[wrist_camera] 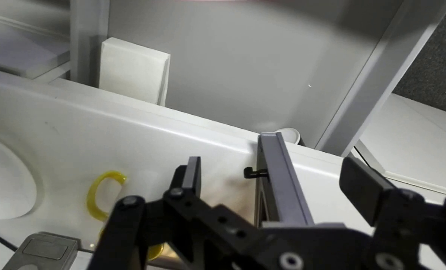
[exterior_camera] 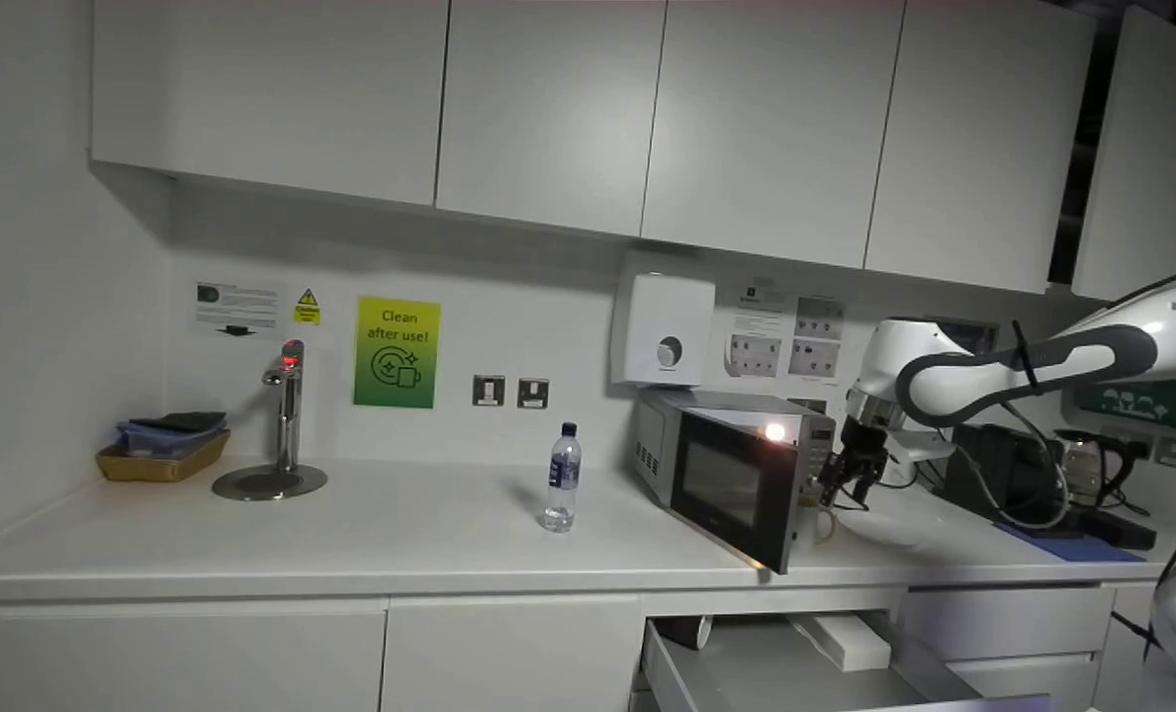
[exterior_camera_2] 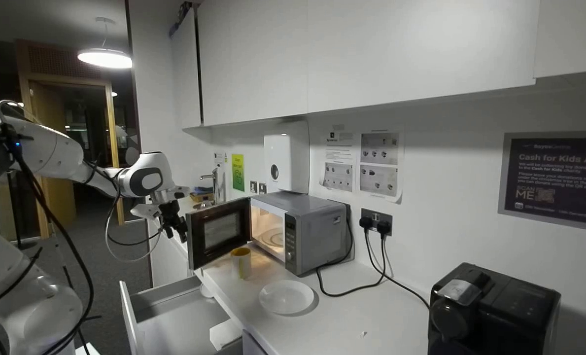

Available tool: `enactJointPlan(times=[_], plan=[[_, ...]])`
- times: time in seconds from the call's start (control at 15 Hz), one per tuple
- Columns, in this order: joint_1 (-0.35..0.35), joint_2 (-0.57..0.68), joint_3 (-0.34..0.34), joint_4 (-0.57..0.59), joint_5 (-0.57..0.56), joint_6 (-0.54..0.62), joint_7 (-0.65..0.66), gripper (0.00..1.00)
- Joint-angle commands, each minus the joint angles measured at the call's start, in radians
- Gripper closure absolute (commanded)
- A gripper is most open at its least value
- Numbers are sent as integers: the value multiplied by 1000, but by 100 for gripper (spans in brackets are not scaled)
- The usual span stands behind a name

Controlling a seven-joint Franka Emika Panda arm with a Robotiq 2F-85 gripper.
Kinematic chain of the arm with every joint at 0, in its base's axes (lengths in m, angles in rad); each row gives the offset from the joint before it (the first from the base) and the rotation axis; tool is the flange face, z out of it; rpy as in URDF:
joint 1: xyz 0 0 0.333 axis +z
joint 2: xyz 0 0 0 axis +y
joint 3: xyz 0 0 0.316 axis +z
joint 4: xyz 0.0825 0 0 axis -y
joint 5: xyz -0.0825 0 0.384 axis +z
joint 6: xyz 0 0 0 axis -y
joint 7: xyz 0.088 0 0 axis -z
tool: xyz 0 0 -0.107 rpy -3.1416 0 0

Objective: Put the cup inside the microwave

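The silver-grey microwave (exterior_camera_2: pixel 317 241) stands on the counter with its lit interior showing. Its dark glass door (exterior_camera_2: pixel 219 234) is swung open, also in an exterior view (exterior_camera: pixel 731 485). A white cup with a yellow inside (exterior_camera_2: pixel 242 266) stands upright on the counter in front of the opening. In the wrist view its yellow-edged handle (wrist_camera: pixel 91 198) shows, the rest mostly hidden by the gripper. My gripper (wrist_camera: pixel 271 180) is open and empty, beside the door; the door's edge (wrist_camera: pixel 284 180) shows between its fingers. It also shows in both exterior views (exterior_camera: pixel 843 494) (exterior_camera_2: pixel 178 231).
A white plate (exterior_camera_2: pixel 287 298) lies beside the cup. An open drawer (exterior_camera_2: pixel 174 320) below holds a white box (exterior_camera: pixel 850 641) and a dark cup (exterior_camera: pixel 681 631). A water bottle (exterior_camera: pixel 562 485) stands beyond the microwave. A black coffee machine (exterior_camera_2: pixel 495 310) is on the counter.
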Motion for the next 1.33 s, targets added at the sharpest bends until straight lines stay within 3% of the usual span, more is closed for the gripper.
enactJointPlan(times=[0.0,0.4,0.87,1.27], plan=[[-4,-103,-95,-54,-27,-46,-164,0],[-35,-154,-256,-77,-47,-72,-433,0],[-73,-97,-394,-39,-65,-25,-655,0],[-77,-111,-378,-57,-53,-39,-625,0]])
